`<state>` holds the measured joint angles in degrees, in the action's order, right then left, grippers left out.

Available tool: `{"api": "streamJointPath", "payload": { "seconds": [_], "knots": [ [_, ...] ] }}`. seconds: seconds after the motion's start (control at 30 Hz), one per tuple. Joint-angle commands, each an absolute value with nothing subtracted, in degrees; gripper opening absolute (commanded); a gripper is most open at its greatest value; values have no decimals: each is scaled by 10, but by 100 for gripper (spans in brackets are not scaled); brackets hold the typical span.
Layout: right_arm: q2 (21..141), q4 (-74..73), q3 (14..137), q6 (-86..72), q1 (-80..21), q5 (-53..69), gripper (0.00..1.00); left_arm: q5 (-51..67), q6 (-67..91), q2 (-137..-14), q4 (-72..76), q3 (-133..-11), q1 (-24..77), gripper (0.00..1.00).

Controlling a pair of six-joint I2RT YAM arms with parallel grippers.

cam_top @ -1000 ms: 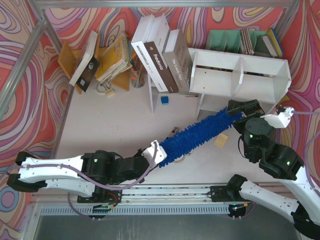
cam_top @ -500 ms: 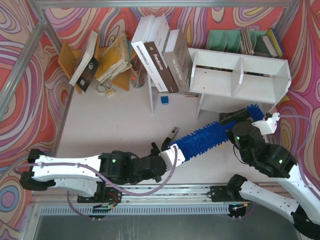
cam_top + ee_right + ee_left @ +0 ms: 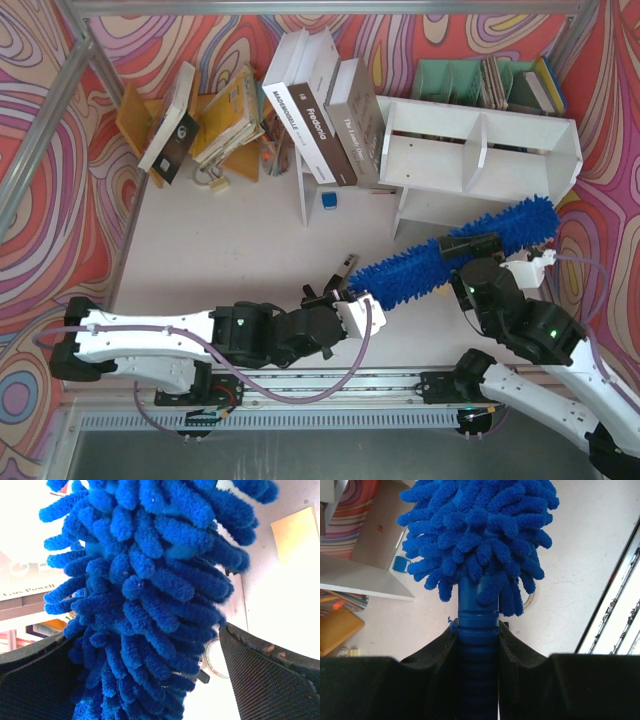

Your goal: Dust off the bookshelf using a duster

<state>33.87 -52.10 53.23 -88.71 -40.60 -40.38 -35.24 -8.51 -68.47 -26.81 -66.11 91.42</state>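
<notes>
Blue microfibre, shaggy and noodle-like, covers the duster (image 3: 430, 262) from its short ribbed handle (image 3: 478, 630) outward. The left tool (image 3: 479, 645) is clamped on that handle, both fingers pressed against its sides, and the fluffy head starts just beyond the fingertips. Farther along, the right tool (image 3: 147, 675) straddles the head with its jaws spread wide. A gap shows between one pad and the strands, so it is not squeezing. Past the right tool, the duster's free end lies just in front of the white bookshelf (image 3: 478, 150), by its right-hand compartment; contact cannot be told. The duster slants across the pale surface (image 3: 230, 250).
</notes>
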Motion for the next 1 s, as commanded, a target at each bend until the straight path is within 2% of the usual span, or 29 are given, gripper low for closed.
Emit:
{"api": "streamJointPath", "payload": {
  "seconds": [0.0, 0.3, 0.6, 0.9, 0.97],
  "knots": [
    [315, -518, 503, -906, -410, -404, 99, -380, -121, -678, -153, -666, 909, 0],
    [265, -455, 464, -892, -410, -424, 92, -309, -114, -691, -152, -676, 910, 0],
    [239, -441, 448, -930, -410, -440, 83, -312, -117, -720, -164, -698, 910, 0],
    [214, -462, 444, -956, -410, -449, 64, -314, -109, -721, -169, -699, 910, 0],
    [209, -465, 444, -961, -410, -451, 57, -315, -107, -723, -169, -698, 910, 0]
  ]
}}
